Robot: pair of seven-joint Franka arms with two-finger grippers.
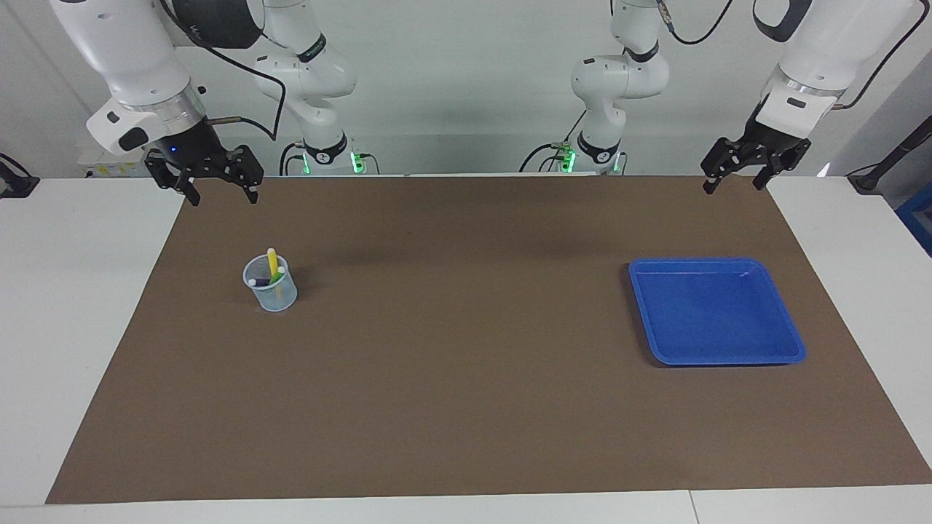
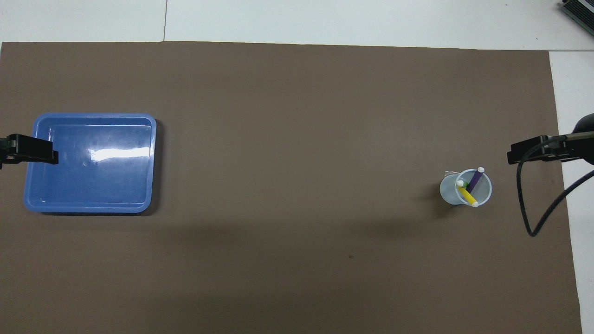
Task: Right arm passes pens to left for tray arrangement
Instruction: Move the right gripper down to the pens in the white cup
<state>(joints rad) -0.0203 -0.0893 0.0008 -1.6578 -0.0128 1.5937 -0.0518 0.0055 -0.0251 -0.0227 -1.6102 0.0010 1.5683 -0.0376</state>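
Three pens stand in a small translucent cup on the brown mat toward the right arm's end: a yellow pen, a green pen and a purple pen. The cup also shows in the overhead view, with the yellow pen and the purple pen crossed in it. My right gripper hangs open and empty, raised over the mat's end by the cup. The blue tray lies empty toward the left arm's end and also shows in the overhead view. My left gripper hangs open and empty, raised over the tray.
The brown mat covers most of the white table. A black cable loops down from the right wrist over the mat's edge beside the cup. A grey device sits at the table's corner farthest from the robots.
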